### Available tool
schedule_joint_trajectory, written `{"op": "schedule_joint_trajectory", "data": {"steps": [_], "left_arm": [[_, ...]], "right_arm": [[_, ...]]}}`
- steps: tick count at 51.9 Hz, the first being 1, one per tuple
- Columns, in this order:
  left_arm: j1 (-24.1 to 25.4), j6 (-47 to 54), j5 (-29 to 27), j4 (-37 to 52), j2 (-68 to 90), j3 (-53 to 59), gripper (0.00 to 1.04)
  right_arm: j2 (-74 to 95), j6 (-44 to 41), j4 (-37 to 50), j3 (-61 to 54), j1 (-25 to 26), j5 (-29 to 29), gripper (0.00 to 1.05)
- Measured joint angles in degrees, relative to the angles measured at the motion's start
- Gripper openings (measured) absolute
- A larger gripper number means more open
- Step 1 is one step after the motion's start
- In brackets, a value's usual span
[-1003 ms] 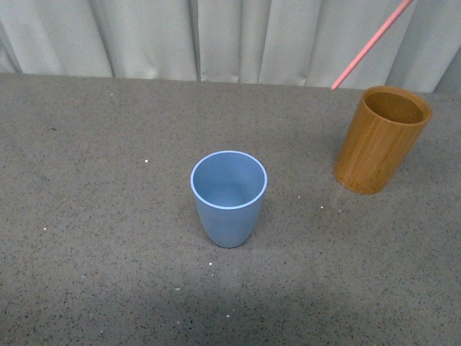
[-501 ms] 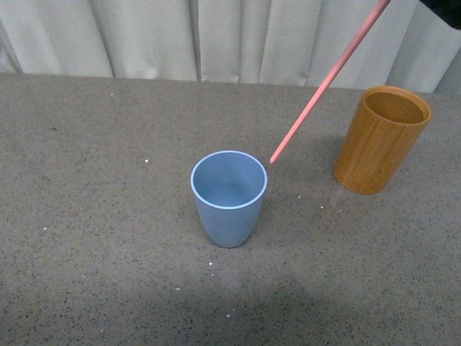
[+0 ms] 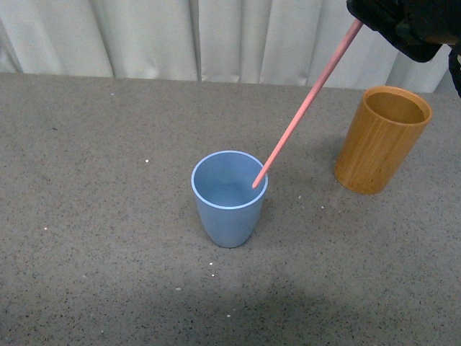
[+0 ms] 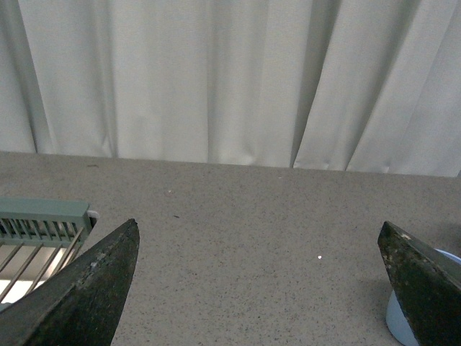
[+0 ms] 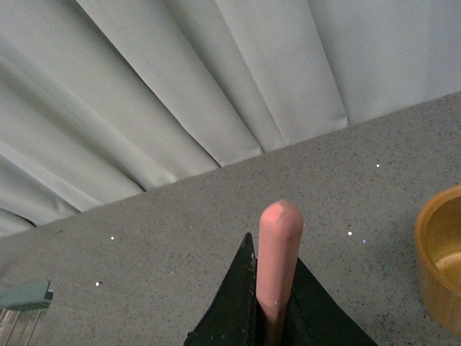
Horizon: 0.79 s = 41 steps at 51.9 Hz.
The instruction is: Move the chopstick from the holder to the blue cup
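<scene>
The light blue cup (image 3: 229, 196) stands upright in the middle of the table. A pink chopstick (image 3: 302, 109) slants down from the upper right, its lower tip just inside the cup's mouth near the right rim. My right gripper (image 3: 360, 21) is shut on the chopstick's upper end at the top right of the front view. In the right wrist view the chopstick (image 5: 277, 259) sticks out between the shut black fingers (image 5: 238, 303). The empty wooden holder (image 3: 380, 138) stands to the right of the cup. My left gripper (image 4: 259, 288) is open over bare table, the blue cup (image 4: 396, 321) beside one finger.
Pale curtains (image 3: 216, 36) hang behind the table's far edge. A green slatted rack (image 4: 39, 231) lies at the table's edge in the left wrist view. The holder's rim (image 5: 439, 252) shows in the right wrist view. White specks dot the grey tabletop (image 3: 101, 216).
The right gripper has come down and leftward into the front view with the chopstick. Its tip travelled from above the holder to the cup's right rim, then into the cup's mouth.
</scene>
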<state>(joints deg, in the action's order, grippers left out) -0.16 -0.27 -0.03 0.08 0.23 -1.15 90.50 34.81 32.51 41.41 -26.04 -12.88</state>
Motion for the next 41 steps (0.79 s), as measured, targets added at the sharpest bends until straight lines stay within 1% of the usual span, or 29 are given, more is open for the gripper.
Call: {"op": "schedule_joint_trajectory", "data": {"steps": [22, 26, 28, 30, 31, 41], "left_arm": [[0.0, 0.0, 0.0, 0.0, 0.0, 0.0, 0.98], [0.0, 0.0, 0.0, 0.0, 0.0, 0.0, 0.98], [0.0, 0.0, 0.0, 0.0, 0.0, 0.0, 0.98], [0.0, 0.0, 0.0, 0.0, 0.0, 0.0, 0.98], [0.0, 0.0, 0.0, 0.0, 0.0, 0.0, 0.98], [0.0, 0.0, 0.0, 0.0, 0.0, 0.0, 0.98]], "right_arm": [[1.0, -1.2, 0.3, 1.4, -0.9, -0.5, 0.04], [1.0, -1.7, 0.7, 1.8, -1.5, 0.2, 0.2], [1.0, -1.8, 0.9, 1.8, -1.7, 0.7, 0.3], [1.0, -1.9, 0.9, 1.8, -1.8, 0.8, 0.37], [1.0, -1.9, 0.9, 1.8, -1.8, 0.9, 0.43], [0.6, -2.1, 1.1, 1.9, -1.4, -0.1, 0.87]]}}
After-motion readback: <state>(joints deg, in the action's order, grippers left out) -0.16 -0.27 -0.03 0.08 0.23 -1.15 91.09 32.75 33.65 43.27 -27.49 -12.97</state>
